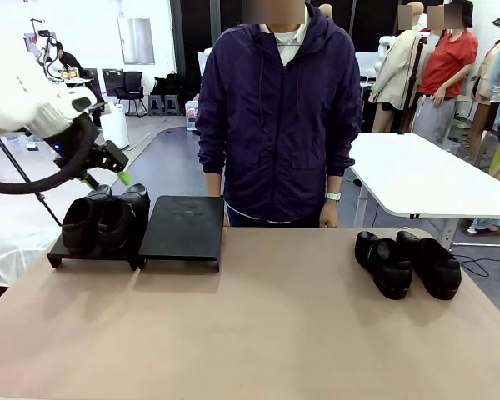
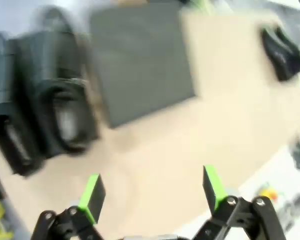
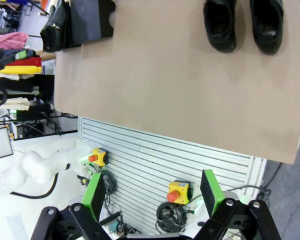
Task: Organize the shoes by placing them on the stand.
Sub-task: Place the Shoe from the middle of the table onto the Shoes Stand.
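**Two shoes on the stand, two on the worktop, both grippers empty**

The stand (image 1: 183, 227) sits at the far left corner of the worktop (image 1: 258, 325). Its left part carries the first pair of shoes (image 1: 104, 221), set side by side and touching, toes toward the far edge. The right part of the stand's top is bare.

The second pair of shoes (image 1: 408, 262) lies on the worktop near its far right corner, well apart from the stand. These two are close together, toes also toward the far edge.

The left gripper (image 1: 121, 173) hangs above the far side of the first pair, clear of the shoes. In the left wrist view, which is blurred, its green-padded fingers (image 2: 92, 197) stand wide apart with nothing between them, and the shoes on the stand lie below to one side.

The right gripper (image 3: 152, 192) is out past the near edge of the worktop, its jaws spread fully and holding nothing.

A person (image 1: 279, 108) in a dark purple jacket stands at the far edge, arms hanging down, hands off the worktop.
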